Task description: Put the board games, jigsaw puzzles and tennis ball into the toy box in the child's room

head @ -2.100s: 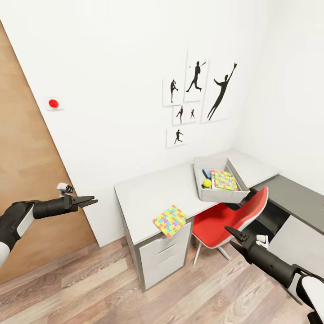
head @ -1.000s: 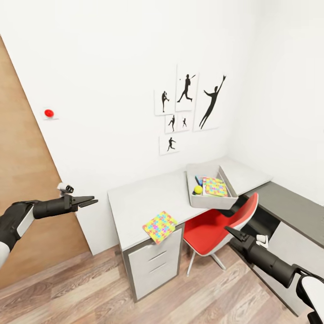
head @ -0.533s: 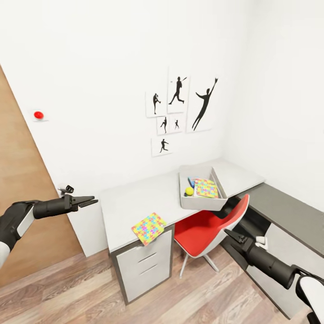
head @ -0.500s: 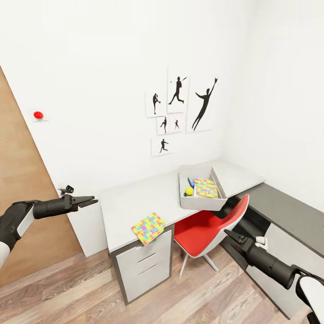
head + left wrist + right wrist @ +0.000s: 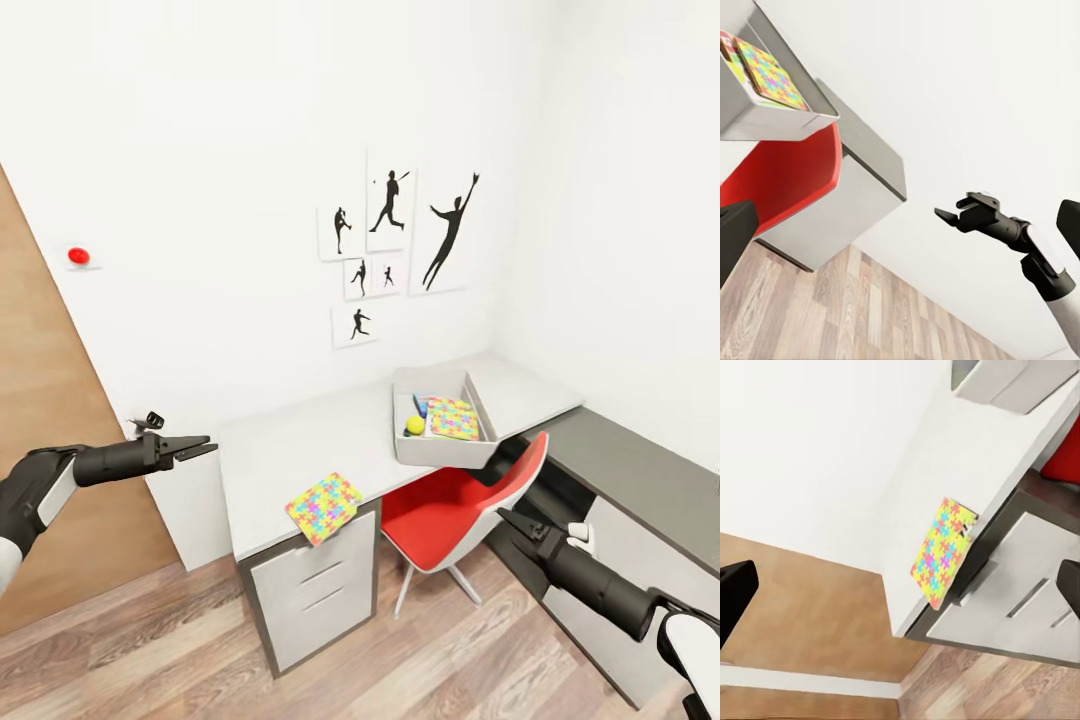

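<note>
A child's room with plain white walls and a light wood-plank floor (image 5: 150, 650), seen from the robot's head. In the centre of the frame stands a long pale grey-white counter (image 5: 300, 450) with drawers beneath, joined at the right to a lower dark grey side unit (image 5: 630, 465).

A flat square jigsaw puzzle (image 5: 322, 507), covered in bright multicoloured interlocking shapes, lies at the counter's front edge with one corner hanging past the edge. That overhang probably makes it easy to pinch from the side. It is not yet in the box.

Right of centre, a shallow grey rectangular toy box (image 5: 440, 455) sits on the counter's front edge, jutting out above a red moulded chair (image 5: 455, 505). Inside it are a second colourful jigsaw puzzle (image 5: 453, 418), a small yellow-green tennis ball (image 5: 415, 425) and something blue that is too small to identify. Board games are visible in it too, but no bed is visible from here.

The left gripper (image 5: 197, 446), black and slender, is held out level at the left of the frame, well away from the counter; its jaws are wide open and hold nothing. The right gripper (image 5: 508, 520), at the lower right, points toward the chair, its jaws open and empty. Both arms appear held clear in a carrying posture for driving, not reaching.

Silhouette posters of ball players (image 5: 395, 240) hang on the wall above. A brown wooden door (image 5: 40, 440) fills the left edge.
</note>
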Available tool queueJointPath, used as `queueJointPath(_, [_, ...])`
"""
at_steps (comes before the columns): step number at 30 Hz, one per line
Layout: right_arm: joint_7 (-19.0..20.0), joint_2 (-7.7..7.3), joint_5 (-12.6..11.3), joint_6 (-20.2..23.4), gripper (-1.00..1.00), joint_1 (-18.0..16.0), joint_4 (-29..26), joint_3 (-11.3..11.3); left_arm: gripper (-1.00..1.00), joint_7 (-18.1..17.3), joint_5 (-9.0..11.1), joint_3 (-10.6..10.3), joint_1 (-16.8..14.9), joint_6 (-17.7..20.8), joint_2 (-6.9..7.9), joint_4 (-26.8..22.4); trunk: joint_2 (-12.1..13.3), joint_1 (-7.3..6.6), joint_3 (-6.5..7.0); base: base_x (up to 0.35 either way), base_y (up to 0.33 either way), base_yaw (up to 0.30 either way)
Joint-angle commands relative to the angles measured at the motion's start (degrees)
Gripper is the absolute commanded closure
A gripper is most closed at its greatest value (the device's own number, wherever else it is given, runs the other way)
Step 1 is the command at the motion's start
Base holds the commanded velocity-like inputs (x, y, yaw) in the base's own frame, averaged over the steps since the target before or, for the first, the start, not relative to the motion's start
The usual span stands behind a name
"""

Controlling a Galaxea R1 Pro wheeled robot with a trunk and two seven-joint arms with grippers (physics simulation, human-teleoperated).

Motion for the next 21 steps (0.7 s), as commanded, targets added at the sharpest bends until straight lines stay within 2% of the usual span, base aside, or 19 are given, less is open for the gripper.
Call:
queueJointPath(1, [0.8,0.0,0.3,0.3,-1.0,-0.1,0.0,-0.1,-1.0,-0.1,0.3,-0.3,-0.1,0.6,0.07,0.0,-0.1,0.04,-0.13,0.0,-0.248,0.0])
queueJointPath(7, [9.1,-0.14,0.2,1.0,-1.0,0.0,-0.9,0.0,-1.0,-0.1,0.3,-0.4,-0.1,0.7,-0.06,0.0,-0.1,0.04,-0.13,0.0,-0.232,0.0])
queueJointPath(10, [17.5,-0.07,0.3,1.1,-1.0,0.0,-1.3,0.0,-1.0,0.1,0.4,-0.4,-0.1,0.8,-0.64,0.0,-0.1,0.04,-0.13,0.0,-0.11,0.0])
queueJointPath(12, [20.0,0.0,0.3,0.8,-1.0,0.0,-1.4,0.0,-1.0,0.2,0.4,-0.4,-0.1,0.8,-0.86,0.0,-0.1,0.04,-0.13,0.0,-0.044,0.0])
queueJointPath(17, [22.0,0.08,0.5,0.5,-1.0,-0.1,-1.5,0.8,-1.0,1.3,0.3,-1.0,-0.1,0.9,-1.97,0.1,-0.1,0.04,-0.13,0.0,-0.013,0.0])
queueJointPath(21, [22.2,0.08,0.5,0.3,-1.0,-0.1,-1.4,1.0,-1.0,4.9,0.4,-1.9,-0.1,1.2,-4.36,0.2,-0.1,0.04,-0.13,0.0,-0.002,0.0])
